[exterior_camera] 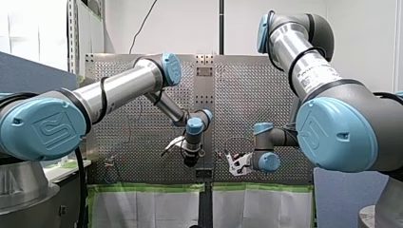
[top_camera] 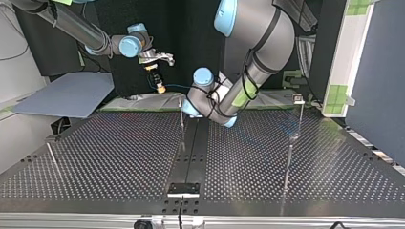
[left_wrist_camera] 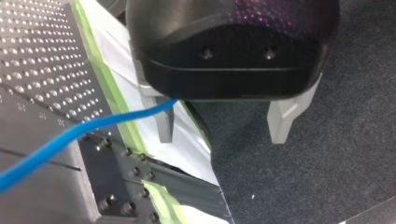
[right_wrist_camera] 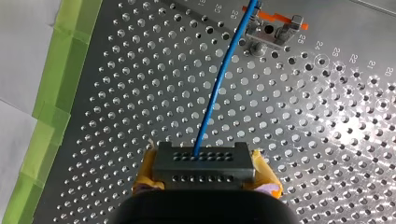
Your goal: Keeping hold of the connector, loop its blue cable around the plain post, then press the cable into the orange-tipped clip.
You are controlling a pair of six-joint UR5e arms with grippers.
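The right claw (right_wrist_camera: pixel 205 176) was clamped on the grey connector (right_wrist_camera: pixel 204 158), its yellow pads squeezing the block from both sides, so the hold the job asks for was in place. The blue cable (right_wrist_camera: pixel 219 79) left the connector's face and ran straight ahead of that claw, over the perforated counter (right_wrist_camera: pixel 327 140), up to the orange-tipped clip (right_wrist_camera: pixel 272 29). It passed along the clip's edge, and I couldn't make out whether it sat in the clip. The left claw (left_wrist_camera: pixel 222 135) hung with its fingers spread and nothing between them, the cable slipping past just beside one finger. Seen from across the counter, the plain post (top_camera: pixel 182 117) stood near the right claw with no cable visibly around it. By my reckoning the loop was not yet made, and the press into the clip was left to do
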